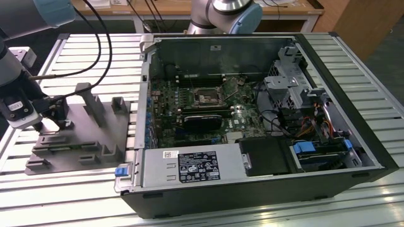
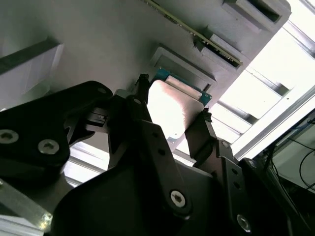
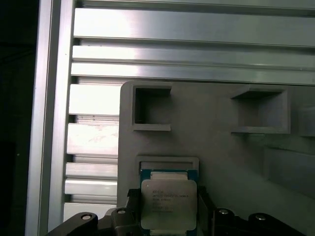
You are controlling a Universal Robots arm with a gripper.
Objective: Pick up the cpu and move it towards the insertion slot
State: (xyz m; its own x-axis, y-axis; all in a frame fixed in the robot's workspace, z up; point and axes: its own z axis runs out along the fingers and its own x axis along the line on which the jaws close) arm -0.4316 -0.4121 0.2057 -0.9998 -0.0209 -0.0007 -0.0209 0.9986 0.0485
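On the exterior view's right, an open computer case lies on a slatted metal table. The motherboard inside holds the insertion slot, a silvery frame around a dark centre, in the upper middle of the board. A power supply along the case's lower edge wears a black-and-white label. On the exterior view's left sits a grey fixture tray with raised blocks, and the gripper is low over its far left side, well apart from the slot.

In the second wrist view, the cpu lies flat in a shallow square recess of the tray. It has a pale, shiny metal lid with a green rim. The black fingers stand wide against two opposite edges of the chip.

In the first wrist view, the cpu has a silver-grey lid with several lines of small dark print. It sits between the fingers. Two square pockets in the tray beyond it hold nothing.
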